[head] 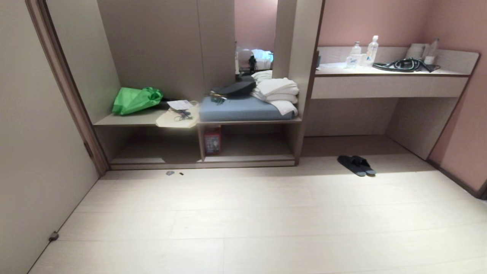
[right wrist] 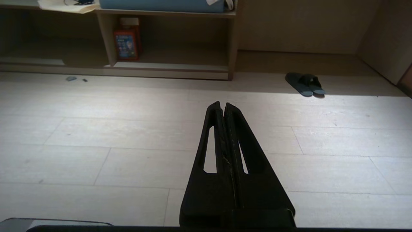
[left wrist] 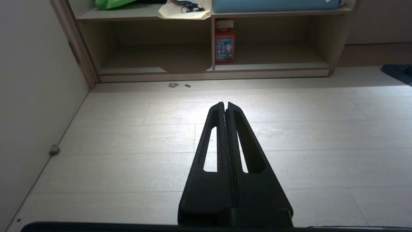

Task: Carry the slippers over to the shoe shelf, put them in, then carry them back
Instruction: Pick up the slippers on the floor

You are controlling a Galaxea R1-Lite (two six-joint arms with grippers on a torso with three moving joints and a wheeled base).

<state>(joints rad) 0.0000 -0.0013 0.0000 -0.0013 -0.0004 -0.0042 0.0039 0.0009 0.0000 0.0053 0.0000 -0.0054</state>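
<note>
Both the left gripper [left wrist: 225, 103] and the right gripper [right wrist: 223, 103] hang over bare floor [head: 266, 220] with their fingers pressed together, gripping nothing, and neither shows in the head view. Ahead of the right gripper, the slippers [head: 356, 164] lie side by side on the floor, touching, just in front of the recess under the desk [head: 388, 86], which carries water bottles [head: 364, 53] and a coiled black cable [head: 405, 64]. The shoe shelf [head: 251, 158] stands well apart to their left, with a red box [head: 212, 140] against its left wall, a blue cushion [head: 239, 108] and folded white towels [head: 277, 93] on the board above, and two small scraps [head: 173, 173] on the floor before the wider cubby [head: 152, 160].
</note>
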